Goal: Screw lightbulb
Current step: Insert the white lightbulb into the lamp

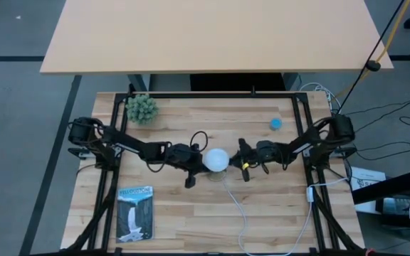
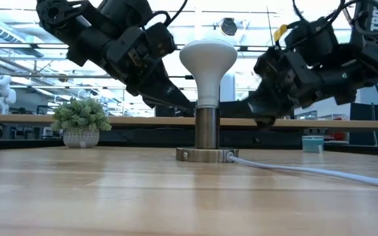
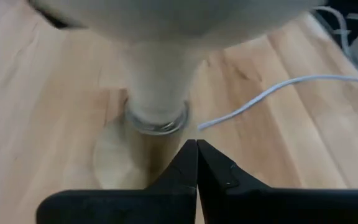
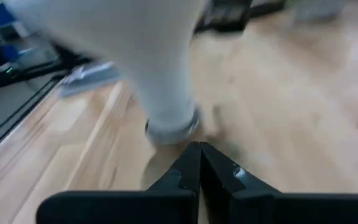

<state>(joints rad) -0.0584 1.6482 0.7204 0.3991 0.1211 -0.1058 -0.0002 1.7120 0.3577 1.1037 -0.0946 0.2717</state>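
The lightbulb (image 2: 207,65) stands upright in its metal socket (image 2: 207,136) mid-tabletop. The left tool (image 3: 196,163) and right tool (image 4: 199,163) sit beside it, both pinched closed, holding nothing. It looks light, smooth and breakable; hold its round top gently.

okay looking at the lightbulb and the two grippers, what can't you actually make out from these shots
- Lightbulb screw base: hidden inside the socket, low view.
- Bulb dome: cut off by the edge in both wrist views; blurred in the right wrist view.
- Left gripper and right gripper contact with the bulb: unclear.
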